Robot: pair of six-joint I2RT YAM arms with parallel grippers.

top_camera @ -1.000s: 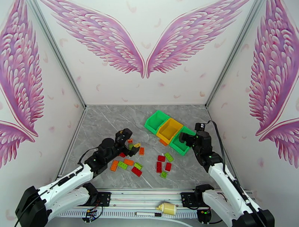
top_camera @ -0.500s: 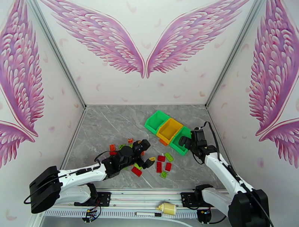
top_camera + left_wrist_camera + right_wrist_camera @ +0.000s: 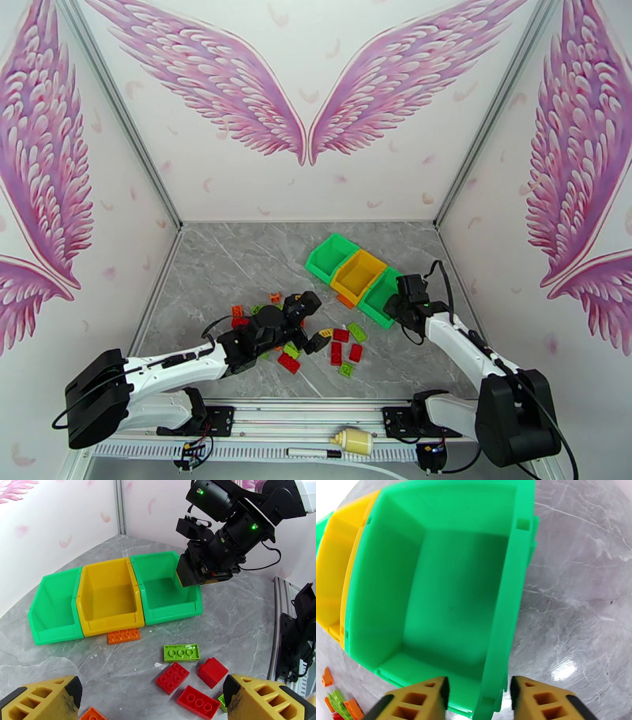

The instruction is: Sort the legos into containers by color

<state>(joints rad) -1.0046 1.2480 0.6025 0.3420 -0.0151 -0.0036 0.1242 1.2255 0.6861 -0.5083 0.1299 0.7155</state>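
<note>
Since the earlier frame the left arm has swung from the left-hand cluster toward the middle of the grey marbled table (image 3: pixel 221 260), and the right arm has dropped onto the bins. The left gripper (image 3: pixel 154 701) now hangs low over the central scatter of legos (image 3: pixel 340 347), its yellow fingers (image 3: pixel 43 699) spread wide with nothing between them. Just beyond it lie a lime green brick (image 3: pixel 181 652) and three red bricks (image 3: pixel 172 677), not all studs up. An orange brick (image 3: pixel 124 635) rests against the near foot of the yellow bin (image 3: pixel 112 624). More legos lie to the left, around the left arm. The three bins stand in a touching diagonal row to the right of centre: a far green bin (image 3: pixel 55 632), the yellow one in the middle, and the nearest green bin (image 3: pixel 173 612). No brick is visible inside any of them, so sorting has probably barely begun. The right gripper (image 3: pixel 480 685) straddles the right wall of the nearest green bin, jaws drawn in close. Whether they actually pinch that wall cannot be told. The legos look light, rigid and smooth, likely to skid on the slick table. Each is best pinched across its flat side walls, not over the studs. The bin looks light too, and could slide or tip if pulled by one wall.
</note>
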